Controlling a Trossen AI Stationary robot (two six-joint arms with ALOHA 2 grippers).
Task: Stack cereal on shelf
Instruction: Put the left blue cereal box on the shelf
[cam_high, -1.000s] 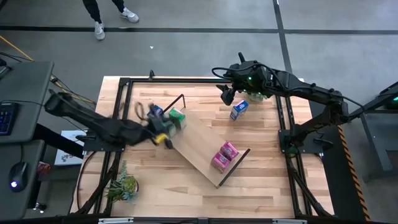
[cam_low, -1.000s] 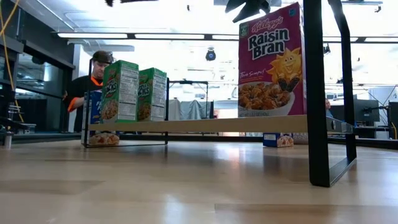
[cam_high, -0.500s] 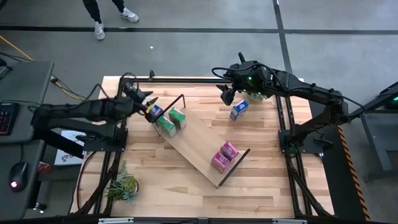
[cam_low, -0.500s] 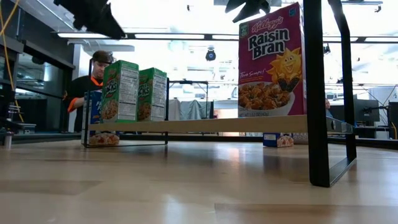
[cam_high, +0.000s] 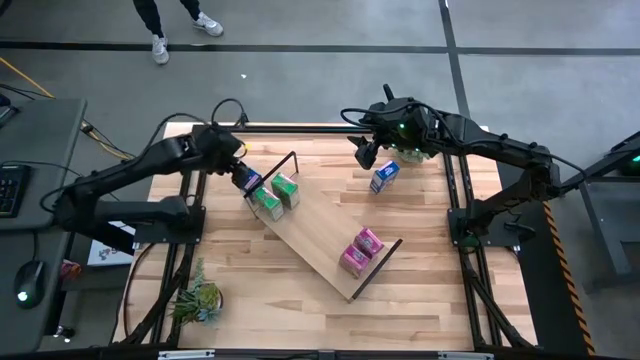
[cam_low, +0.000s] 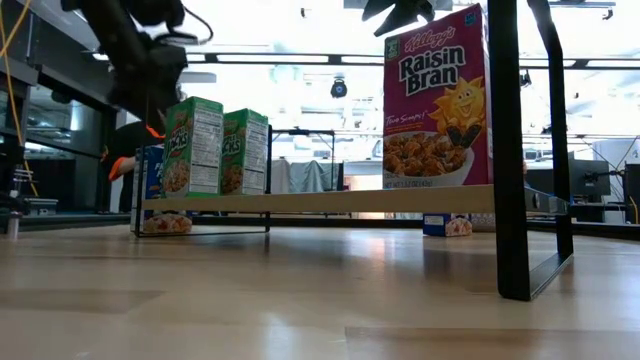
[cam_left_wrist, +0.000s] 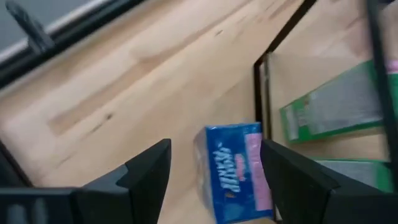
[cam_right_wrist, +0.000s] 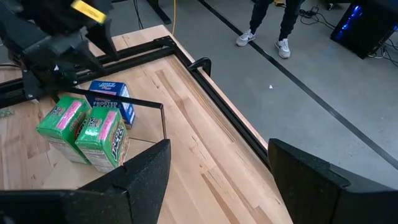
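Observation:
The shelf (cam_high: 322, 238) lies slantwise on the table. Two green cereal boxes (cam_high: 276, 195) stand on its far-left end and two pink ones (cam_high: 361, 250) near its right end. A blue cereal box (cam_left_wrist: 233, 171) stands on the table just beyond the shelf's left rod frame. My left gripper (cam_left_wrist: 214, 152) hangs open above it, one finger to each side and clear of it. Another blue box (cam_high: 384, 176) stands on the table at the far right. My right gripper (cam_right_wrist: 217, 186) hovers open beside that box (cam_high: 366, 152), with nothing between its fingers.
A potted plant (cam_high: 198, 298) sits at the table's near left corner. Black frame rails (cam_high: 300, 128) run along the table's far and side edges. A person (cam_low: 135, 150) stands beyond the table.
My left arm has swung from the shelf's left end toward the table's far edge and now stands over the blue box beside the rod frame. None of the cereal boxes has moved.

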